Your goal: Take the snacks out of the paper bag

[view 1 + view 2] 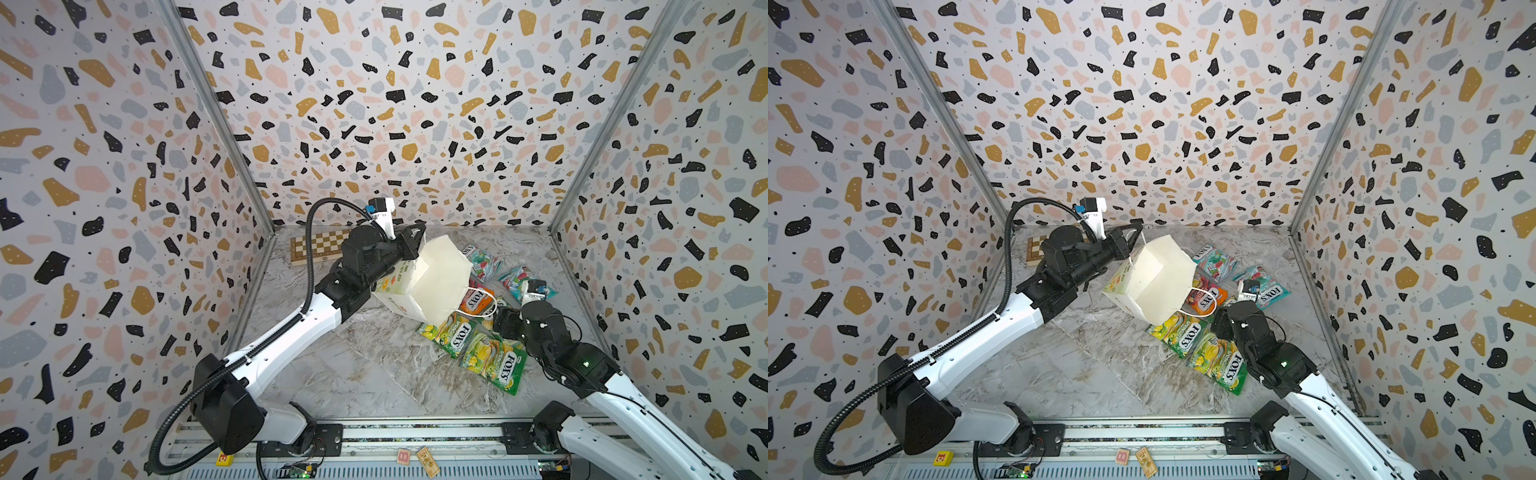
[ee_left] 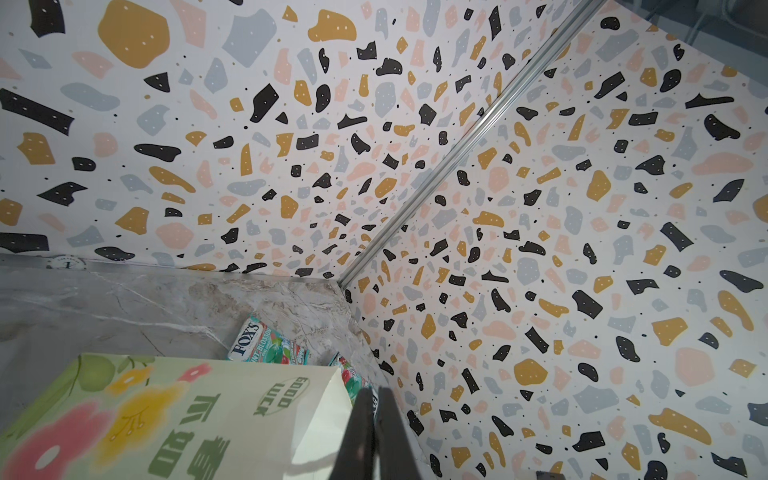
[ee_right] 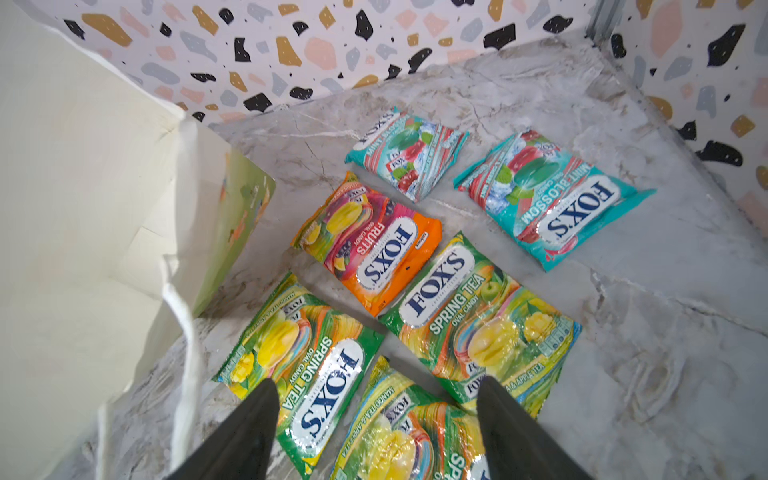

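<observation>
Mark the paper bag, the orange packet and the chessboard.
paper bag (image 1: 444, 278): in a top view, on its plain white side panel.
orange packet (image 3: 386, 257): in the right wrist view, on its white FOX'S label.
chessboard (image 1: 318, 246): in a top view, on its checkered top.

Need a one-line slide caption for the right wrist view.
Open right gripper over six FOX'S packets on the marble table, paper bag alongside.
</observation>
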`<state>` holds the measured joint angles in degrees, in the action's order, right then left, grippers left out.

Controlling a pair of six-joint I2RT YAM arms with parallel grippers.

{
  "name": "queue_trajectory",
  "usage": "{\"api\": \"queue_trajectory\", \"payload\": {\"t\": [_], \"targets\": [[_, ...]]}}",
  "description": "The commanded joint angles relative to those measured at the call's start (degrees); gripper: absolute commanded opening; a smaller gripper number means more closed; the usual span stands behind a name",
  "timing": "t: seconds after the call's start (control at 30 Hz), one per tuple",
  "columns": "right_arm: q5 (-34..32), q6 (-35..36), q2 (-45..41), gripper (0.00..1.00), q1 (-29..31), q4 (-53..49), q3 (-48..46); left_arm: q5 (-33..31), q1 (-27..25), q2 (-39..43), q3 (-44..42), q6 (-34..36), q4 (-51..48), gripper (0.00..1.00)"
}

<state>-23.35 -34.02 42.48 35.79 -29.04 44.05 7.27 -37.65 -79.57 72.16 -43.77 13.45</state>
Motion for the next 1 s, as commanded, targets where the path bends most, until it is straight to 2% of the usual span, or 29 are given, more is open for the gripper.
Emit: {"api": "queue_trajectory", "payload": {"t": [0.0,0.2,0.23,0.5,0.63,0.97], "targets": [[-1.89,3.24,0.93,0.77,-0.67,1.73,3.32,2.49,0.35,0.60,2.33,-2.67,5.44,0.00],[0.05,6.43,3.45,0.78,-2.92,4.65,5.79,4.62,1.03,1.24,1.29,-6.50,7.88,0.00],[0.87,7.15,3.86,0.78,-3.28,5.45,6.07,5.19,1.40,1.17,0.96,-9.01,8.71,0.00],[13.29,11.76,9.62,0.77,-4.75,13.97,9.42,11.11,7.32,-1.00,-4.49,-19.39,19.73,0.00],[16.94,11.55,13.31,0.75,-4.76,16.71,10.42,13.59,9.45,-3.07,-7.81,-24.70,26.00,0.00],[23.39,11.83,17.73,0.71,-4.82,23.13,13.21,13.30,10.08,-4.94,-11.07,-22.65,24.89,0.00]]}}
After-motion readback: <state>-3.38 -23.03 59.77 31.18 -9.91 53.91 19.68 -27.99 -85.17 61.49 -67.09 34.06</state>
